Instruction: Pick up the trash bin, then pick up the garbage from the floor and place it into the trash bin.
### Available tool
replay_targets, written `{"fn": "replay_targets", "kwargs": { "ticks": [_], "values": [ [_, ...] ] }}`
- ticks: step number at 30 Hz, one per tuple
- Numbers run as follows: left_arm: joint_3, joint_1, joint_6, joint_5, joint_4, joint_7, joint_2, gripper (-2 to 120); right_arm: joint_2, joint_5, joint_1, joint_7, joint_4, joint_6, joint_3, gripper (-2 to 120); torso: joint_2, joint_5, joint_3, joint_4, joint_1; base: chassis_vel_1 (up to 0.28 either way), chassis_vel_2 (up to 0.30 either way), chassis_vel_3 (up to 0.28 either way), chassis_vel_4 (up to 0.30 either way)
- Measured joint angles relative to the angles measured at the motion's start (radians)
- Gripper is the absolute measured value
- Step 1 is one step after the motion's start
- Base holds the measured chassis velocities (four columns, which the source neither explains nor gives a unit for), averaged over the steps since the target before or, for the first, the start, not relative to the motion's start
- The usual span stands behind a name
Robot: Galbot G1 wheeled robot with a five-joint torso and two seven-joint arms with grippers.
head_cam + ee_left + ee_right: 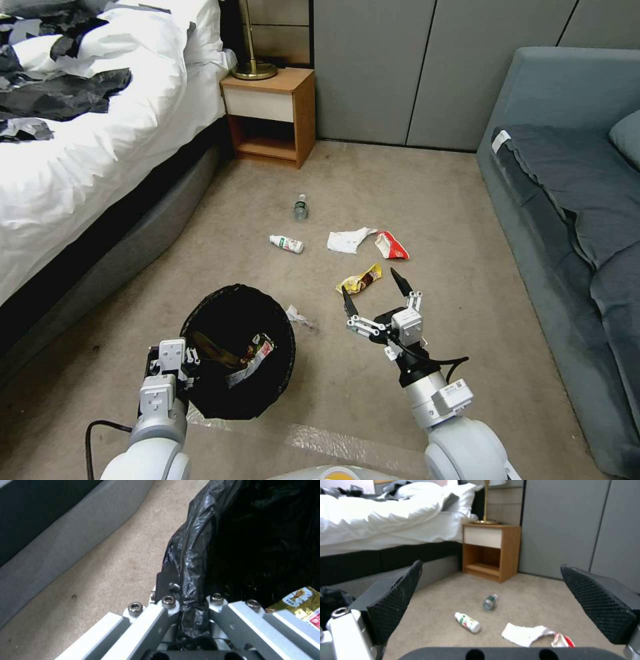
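Bed (73, 140) on my left, sofa (573, 193) on my right, nightstand (270, 117) against the far wall between them. Carpet floor (453, 220) carries the litter.

Trash bin (237, 350), black bag over its rim, sits low on my left side; wrappers already lie inside it. My left pincer (175, 363) is clamped on the trash bin at the near-left rim; the left wrist view shows the bag plastic (190, 562) pinched between the fingers.

Right pincer (377, 293) hangs above the carpet, right of the bin, fingers spread wide with nothing between them. Yellow wrapper (360, 280) lies just beyond the pincer, between its two fingertips as seen from the head. White tissue (348, 240) and red wrapper (391, 245) lie farther out, side by side, touching or nearly so. White bottle (287, 243) is left of the tissue, clear bottle (301, 208) beyond it toward the nightstand. A small crumpled scrap (297, 315) lies just beside the bin's right edge, left of the right pincer.

Right wrist view: both bottles, tissue (523, 633) and red wrapper (563, 640) are ahead between the spread fingers (396, 600).
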Motion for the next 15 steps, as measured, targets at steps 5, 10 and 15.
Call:
{"fn": "replay_targets", "kwargs": {
  "ticks": [5, 10, 15],
  "values": [
    [0.0, 0.003, -0.002, 0.0, -0.006, 0.0, 0.0, 0, 0.007, -0.001, 0.003, 0.002, -0.017, 0.004, 0.003, 100, 0.0, -0.0001, 0.0, 0.0, 0.0, 0.0, 0.0, 0.0, 0.0],
    [0.002, 0.004, -0.003, 0.0, -0.008, 0.0, -0.002, 0, 0.009, 0.001, 0.011, 0.001, -0.02, 0.004, 0.005, 100, 0.0, -0.0001, 0.0, 0.0, 0.0, 0.0, 0.0, 0.0, 0.0],
    [0.002, 0.005, -0.004, 0.001, -0.008, 0.0, -0.003, 0, 0.009, 0.001, 0.016, -0.003, -0.026, 0.01, 0.009, 100, 0.0, -0.0001, 0.0, 0.0, 0.0, 0.0, 0.0, 0.0, 0.0]
  ]
}}
